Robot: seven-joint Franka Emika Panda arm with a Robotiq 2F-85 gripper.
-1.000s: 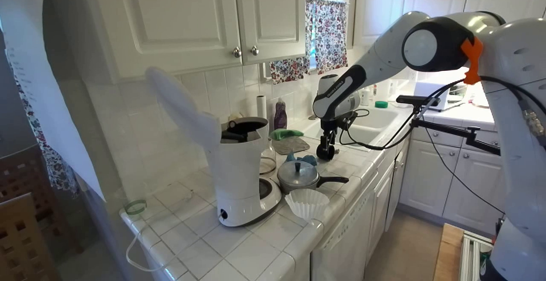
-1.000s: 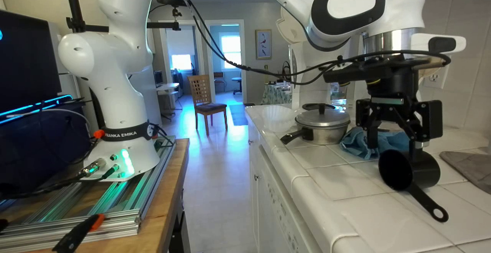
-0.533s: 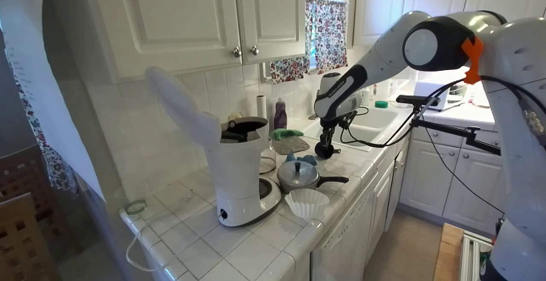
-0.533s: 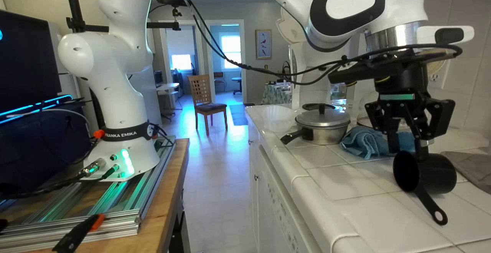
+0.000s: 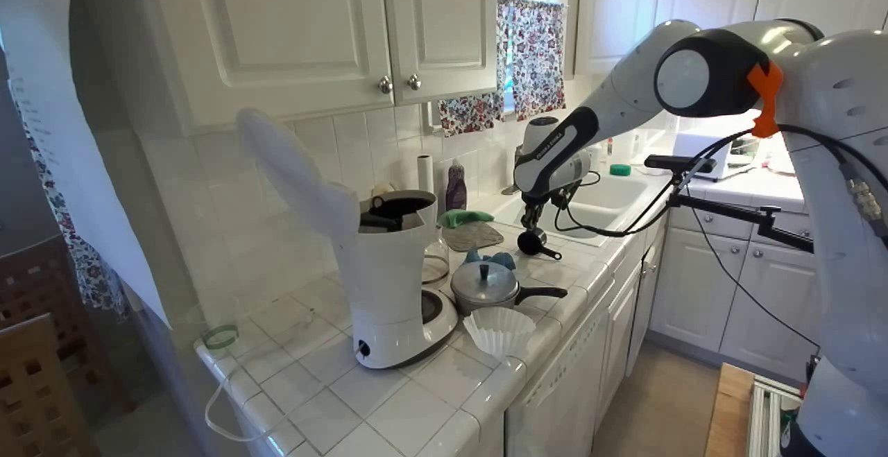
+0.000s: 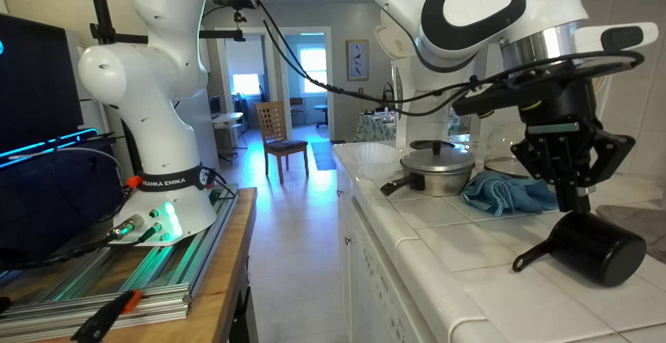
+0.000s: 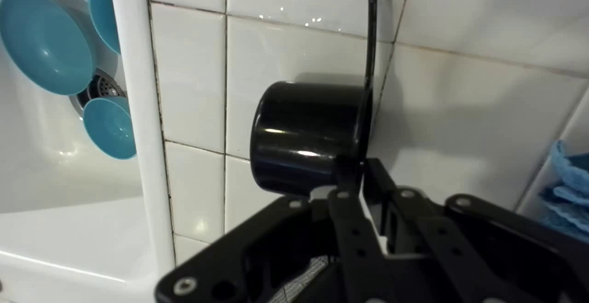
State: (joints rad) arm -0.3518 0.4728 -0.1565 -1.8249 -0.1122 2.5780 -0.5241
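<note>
Narrow at its tips, the end effector [image 7: 361,172] pinches the rim of a black cup [image 7: 303,137], turned on its side directly beneath it. The cup's barrel axis runs left to right in the wrist view: its closed base points left of the end effector, toward the white sink [image 7: 145,119], its mouth the opposite way, while the slim handle reaches out ahead of the end effector. Glossy and smooth, the cup is a short cylinder, its handle ending in a round hole. Glazed tiles with dark grout lines face the worktop [image 7: 193,87] below the end effector; whether the cup rests there cannot be told. Blue bowls [image 7: 43,43] sit in the sink; a crumpled blue cloth [image 7: 573,179] lies right of the end effector, and beyond that cloth, in both exterior views, stands a round metal saucepan [image 6: 445,184].
</note>
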